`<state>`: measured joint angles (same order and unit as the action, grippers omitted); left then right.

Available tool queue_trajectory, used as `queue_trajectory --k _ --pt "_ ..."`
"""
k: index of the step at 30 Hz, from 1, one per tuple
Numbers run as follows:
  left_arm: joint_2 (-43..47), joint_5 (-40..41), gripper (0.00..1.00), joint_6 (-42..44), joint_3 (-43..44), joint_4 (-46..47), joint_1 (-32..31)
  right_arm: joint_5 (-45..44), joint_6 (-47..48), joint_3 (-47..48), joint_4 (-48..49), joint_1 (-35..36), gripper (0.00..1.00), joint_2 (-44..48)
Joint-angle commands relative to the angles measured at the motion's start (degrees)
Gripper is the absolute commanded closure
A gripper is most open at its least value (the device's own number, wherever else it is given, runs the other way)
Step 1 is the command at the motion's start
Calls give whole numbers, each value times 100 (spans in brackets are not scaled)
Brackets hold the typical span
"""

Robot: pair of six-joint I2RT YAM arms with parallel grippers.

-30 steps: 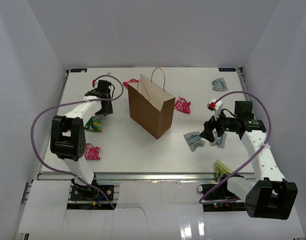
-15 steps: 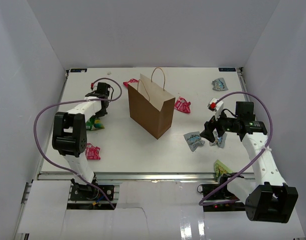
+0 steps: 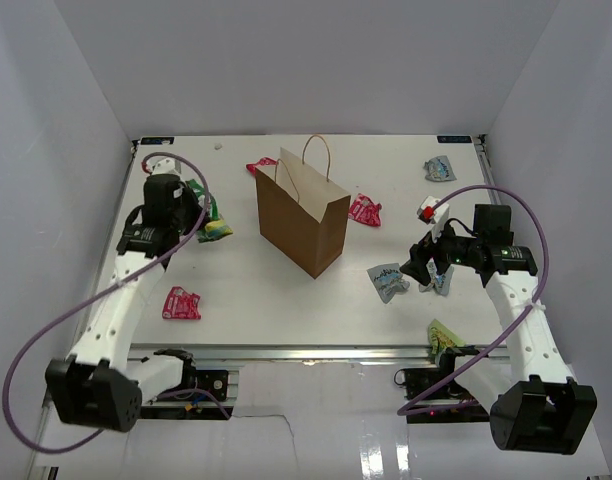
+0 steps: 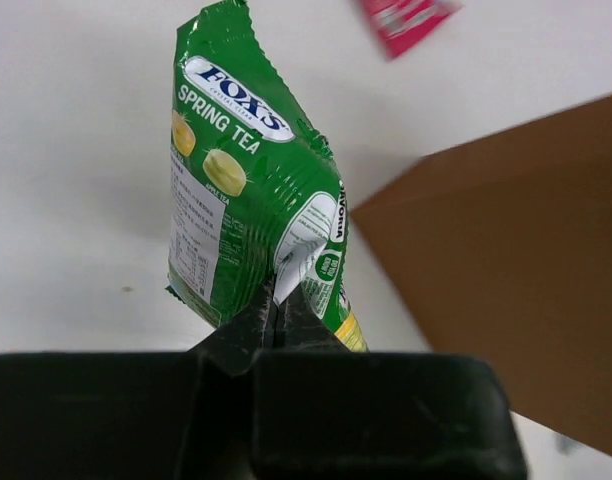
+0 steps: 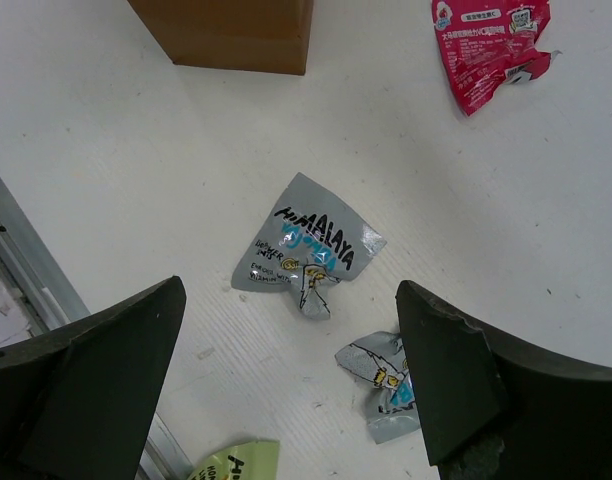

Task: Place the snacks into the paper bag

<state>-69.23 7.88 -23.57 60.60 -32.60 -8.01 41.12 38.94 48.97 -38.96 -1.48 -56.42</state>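
Evidently for dropping into the central paper bag (image 3: 301,215), the left gripper (image 4: 276,310) pinched the green snack (image 4: 246,200) aloft toward the far-left corner; the right gripper (image 5: 286,350) gaped over a silver snack (image 5: 306,250).

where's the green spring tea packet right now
Top view, left side: the green packet is pinched in the left hand, just left of the paper bag.
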Motion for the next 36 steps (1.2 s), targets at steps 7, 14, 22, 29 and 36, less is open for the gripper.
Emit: queue_trajectory --k 7,14,22,29,36 --pt "1720 -2648 100 -1736 537 807 -43 168 -106 183 11 -11 8 123" --pt "1080 -3265 100 -2817 2138 1247 -104 264 -149 280 29 -11 9 44" --pt "-326 -3258 100 -3636 4346 1467 -595 309 -159 288 11 -11 9 53" --pt "-978 -2573 100 -3865 4320 1502 -1387 212 -158 324 20 -11 8 114" --pt "-733 -1659 100 -3672 3644 1047 -1651 89 -123 271 29 -11 9 211"
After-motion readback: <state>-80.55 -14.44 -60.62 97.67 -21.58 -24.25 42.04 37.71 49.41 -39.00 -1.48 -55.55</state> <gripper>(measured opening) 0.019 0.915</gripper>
